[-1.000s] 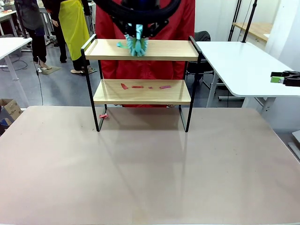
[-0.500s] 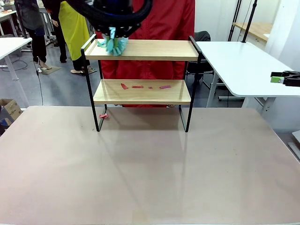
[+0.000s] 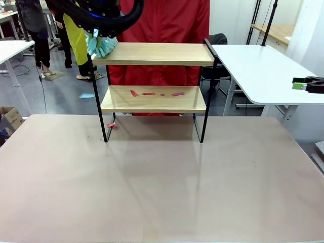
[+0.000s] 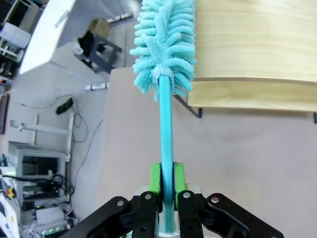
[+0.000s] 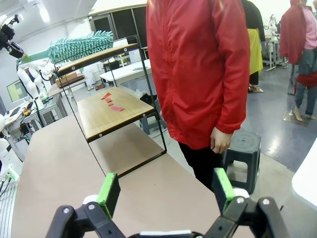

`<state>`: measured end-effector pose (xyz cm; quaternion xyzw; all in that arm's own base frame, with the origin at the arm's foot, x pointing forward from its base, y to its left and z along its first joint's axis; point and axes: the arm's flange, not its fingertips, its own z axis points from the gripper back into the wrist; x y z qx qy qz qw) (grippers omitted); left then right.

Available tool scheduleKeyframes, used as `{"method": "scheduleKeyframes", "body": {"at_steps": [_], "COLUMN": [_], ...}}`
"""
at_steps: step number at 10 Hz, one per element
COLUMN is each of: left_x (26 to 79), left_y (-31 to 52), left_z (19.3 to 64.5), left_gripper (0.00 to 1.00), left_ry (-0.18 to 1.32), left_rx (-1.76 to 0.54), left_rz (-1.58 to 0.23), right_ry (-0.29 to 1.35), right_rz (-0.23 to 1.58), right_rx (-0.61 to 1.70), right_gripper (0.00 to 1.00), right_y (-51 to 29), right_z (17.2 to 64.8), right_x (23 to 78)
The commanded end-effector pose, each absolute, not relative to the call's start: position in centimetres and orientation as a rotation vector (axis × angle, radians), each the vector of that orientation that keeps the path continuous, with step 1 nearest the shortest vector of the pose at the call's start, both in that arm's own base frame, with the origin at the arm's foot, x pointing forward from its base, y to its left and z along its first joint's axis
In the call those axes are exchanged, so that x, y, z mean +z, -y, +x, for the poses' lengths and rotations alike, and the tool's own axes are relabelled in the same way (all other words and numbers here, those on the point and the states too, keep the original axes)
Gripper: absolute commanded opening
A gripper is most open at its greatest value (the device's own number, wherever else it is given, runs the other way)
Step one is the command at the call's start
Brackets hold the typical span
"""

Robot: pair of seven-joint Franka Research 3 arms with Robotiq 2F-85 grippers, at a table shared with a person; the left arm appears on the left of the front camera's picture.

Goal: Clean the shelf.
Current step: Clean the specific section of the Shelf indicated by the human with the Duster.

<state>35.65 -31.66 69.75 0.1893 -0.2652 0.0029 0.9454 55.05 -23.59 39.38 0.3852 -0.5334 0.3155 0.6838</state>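
Shelf [image 3: 152, 53]: stands at far middle of the table [image 3: 162, 182] | left gripper [image 4: 167, 177]: clamped on the handle of a turquoise duster [image 4: 166, 49] | duster head at the top board's left end, by the side rail, long axis crosswise to the board | red scraps [image 3: 152, 93]: on the lower board, below and rightward of the head | right gripper [image 5: 166, 191]: jaws wide, empty, well apart; left arm judged nearer.

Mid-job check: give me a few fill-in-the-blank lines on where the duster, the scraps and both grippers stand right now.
1. The left gripper is shut on the ____ of the teal duster.
2. In the front view, the duster's head is at the ____ end of the shelf, up at its top board.
3. The red scraps lie on the shelf's ____ board.
4. The right gripper has its jaws ____.

Missing words: handle; left; lower; open.
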Motion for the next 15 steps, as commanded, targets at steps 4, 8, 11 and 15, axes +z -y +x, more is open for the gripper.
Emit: {"method": "scheduleKeyframes", "body": {"at_steps": [4,8,11,15], "left_x": [70.0,70.2,71.4,72.9], "left_y": [28.1,27.3,28.8,25.7], "left_z": [33.8,33.2,33.7,33.8], "left_gripper": [0.13,0.13,0.13,0.13], "left_ry": [0.643,0.735,0.692,0.783], "left_rx": [0.02,-0.041,0.02,-0.136], "left_rz": [0.394,0.18,0.32,0.052], "right_ry": [1.197,1.197,1.197,1.197], "right_rz": [0.862,0.862,0.862,0.862], "right_rx": [0.713,0.713,0.713,0.713], "right_gripper": [1.0,1.0,1.0,1.0], "right_y": [23.5,23.5,23.5,23.5], "right_z": [55.1,55.1,55.1,55.1], "right_x": [39.6,39.6,39.6,39.6]}}
